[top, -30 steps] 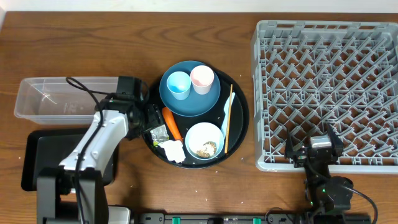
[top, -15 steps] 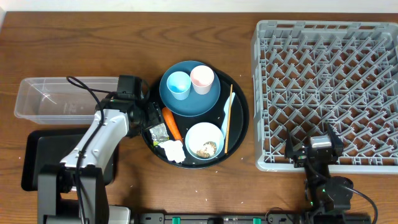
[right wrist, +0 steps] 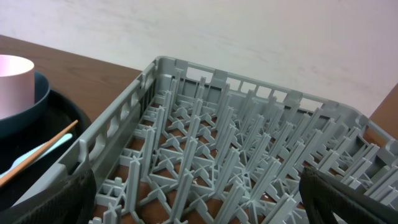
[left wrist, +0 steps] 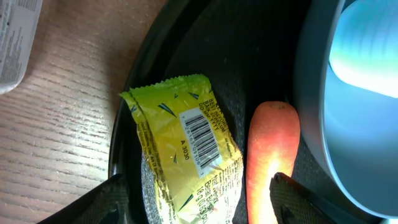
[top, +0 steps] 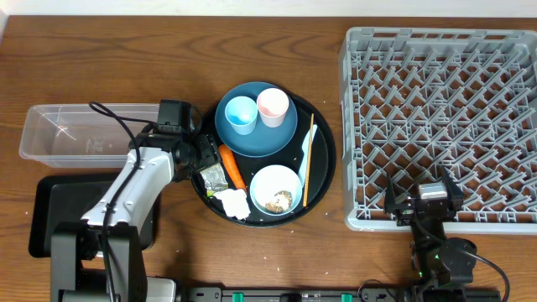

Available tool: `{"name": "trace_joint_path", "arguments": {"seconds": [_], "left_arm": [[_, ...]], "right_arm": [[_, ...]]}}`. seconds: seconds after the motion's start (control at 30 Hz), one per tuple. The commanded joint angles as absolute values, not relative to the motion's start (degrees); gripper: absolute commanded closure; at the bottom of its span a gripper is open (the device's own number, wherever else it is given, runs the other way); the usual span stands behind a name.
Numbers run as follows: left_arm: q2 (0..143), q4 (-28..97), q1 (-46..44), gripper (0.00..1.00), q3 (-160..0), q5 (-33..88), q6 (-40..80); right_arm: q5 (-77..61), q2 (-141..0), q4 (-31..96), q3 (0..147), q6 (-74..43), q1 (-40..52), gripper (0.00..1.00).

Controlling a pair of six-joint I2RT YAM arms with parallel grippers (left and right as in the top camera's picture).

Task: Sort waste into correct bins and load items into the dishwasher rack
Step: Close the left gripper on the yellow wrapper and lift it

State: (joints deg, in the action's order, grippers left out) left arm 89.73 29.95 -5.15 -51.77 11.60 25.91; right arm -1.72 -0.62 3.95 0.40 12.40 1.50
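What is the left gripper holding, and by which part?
Nothing: the left gripper is open over the yellow-green wrapper and the carrot, gripping neither.

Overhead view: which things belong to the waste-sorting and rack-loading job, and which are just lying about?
Job: carrot, wrapper, tissue, food scraps, clear tub, shallow black tray, blue plate, light-blue cup, pink cup, white bowl, spoon, chopstick, dishwasher rack.

Lying about: round black tray, which only carries things; wooden table.
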Motion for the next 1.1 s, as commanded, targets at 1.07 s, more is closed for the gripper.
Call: {"name": "trace_joint_path", "arguments": {"seconds": [1.07], "left_arm": [[90.26, 27.44, -5.23, 0.45, -48.71, 10.85, 26.52]], "right_arm": [[-1.54, -0.38, 4.14, 0.32, 12.71, 1.15, 0.01]]}}
